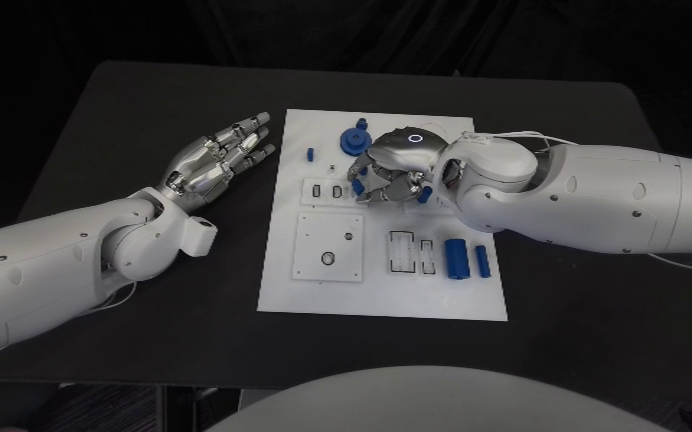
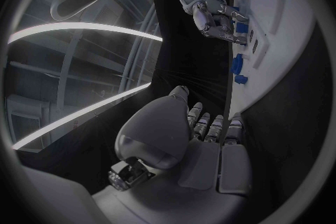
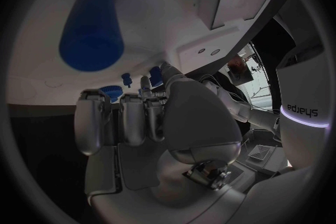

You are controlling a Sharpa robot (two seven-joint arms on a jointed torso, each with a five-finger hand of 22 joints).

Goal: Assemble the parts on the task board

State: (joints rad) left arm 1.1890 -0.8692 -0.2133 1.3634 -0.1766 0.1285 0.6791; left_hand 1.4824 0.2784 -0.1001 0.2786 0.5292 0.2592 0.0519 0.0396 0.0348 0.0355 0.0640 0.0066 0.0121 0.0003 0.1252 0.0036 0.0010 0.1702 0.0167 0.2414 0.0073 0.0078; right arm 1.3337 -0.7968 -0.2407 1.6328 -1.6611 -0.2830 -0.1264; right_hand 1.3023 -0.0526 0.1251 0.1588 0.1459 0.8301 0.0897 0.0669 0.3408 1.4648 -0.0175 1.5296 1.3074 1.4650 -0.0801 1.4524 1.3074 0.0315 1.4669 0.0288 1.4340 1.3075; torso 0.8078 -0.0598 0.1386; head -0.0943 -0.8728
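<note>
Near edge of the task board (image 1: 378,297): bare white surface. Just above it, a square panel (image 1: 329,247) with a small oval hole, unfilled as far as can be seen. Beside it, two outlined rectangular slots (image 1: 411,253), looking empty. Right of those, a blue cylinder (image 1: 456,258) and a slimmer blue bar (image 1: 482,261) lie loose on the board, not yet seated by my reading.

Mid-board: the right hand (image 1: 389,172) hovers over the small slots, fingers curled downward. A small blue piece (image 1: 356,188) sits at the fingertips; whether it is pinched or merely touched, cannot tell. The right wrist view shows the fingers (image 3: 133,117) bent in, with small blue bits near their tips.

Far end: a blue round part (image 1: 351,141) stands on the board, a short blue peg (image 1: 310,154) beside it, another small blue piece (image 1: 359,123) further up.

The left hand (image 1: 219,160) hovers off the board above the table (image 1: 144,112), fingers straight and apart, holding nothing.

Judgement: early to middle; several slots still want parts.
</note>
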